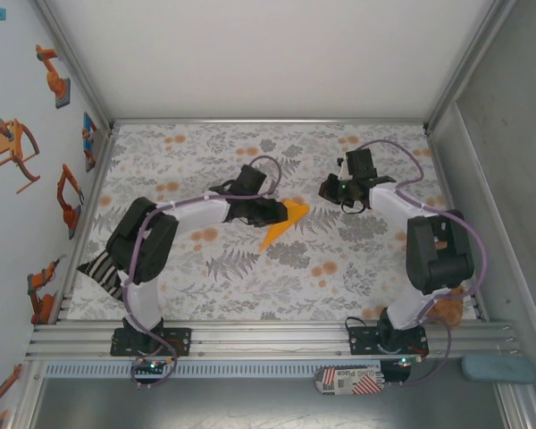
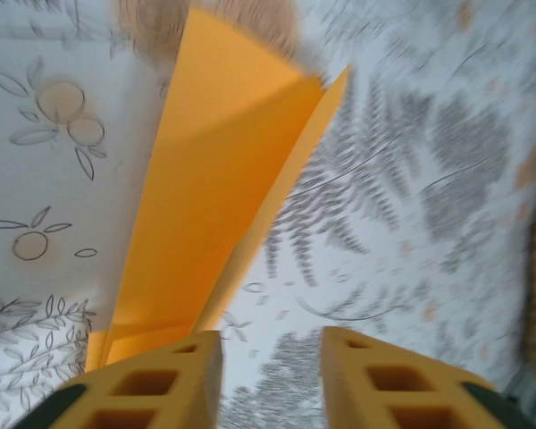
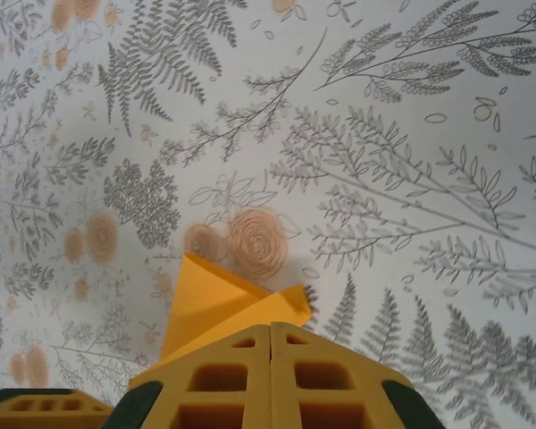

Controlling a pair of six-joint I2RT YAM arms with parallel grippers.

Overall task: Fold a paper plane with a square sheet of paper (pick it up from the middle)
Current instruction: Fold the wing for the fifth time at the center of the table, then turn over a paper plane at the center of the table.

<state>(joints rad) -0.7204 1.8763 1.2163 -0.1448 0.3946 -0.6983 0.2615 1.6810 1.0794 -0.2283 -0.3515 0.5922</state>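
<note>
The orange-yellow paper (image 1: pixel 281 225) lies folded into a narrow pointed shape at the middle of the floral cloth (image 1: pixel 250 277). My left gripper (image 1: pixel 282 213) hovers at its upper end. In the left wrist view the left gripper (image 2: pixel 272 344) is open with only cloth in the gap, and the paper (image 2: pixel 214 179) rises as a creased flap just beyond the left finger (image 2: pixel 161 380). My right gripper (image 1: pixel 328 189) is to the right of the paper, apart from it. The right gripper (image 3: pixel 270 329) is shut, fingers pressed together, with the paper (image 3: pixel 210 304) lying just beyond the tips.
A brown plush teddy (image 1: pixel 442 311) sits behind the right arm's base. A striped cloth (image 1: pixel 98 268) lies at the left edge. The enclosure's walls border the cloth on three sides, and an aluminium rail (image 1: pixel 268 340) runs along the near edge. A grey-blue pad (image 1: pixel 498 368) rests outside.
</note>
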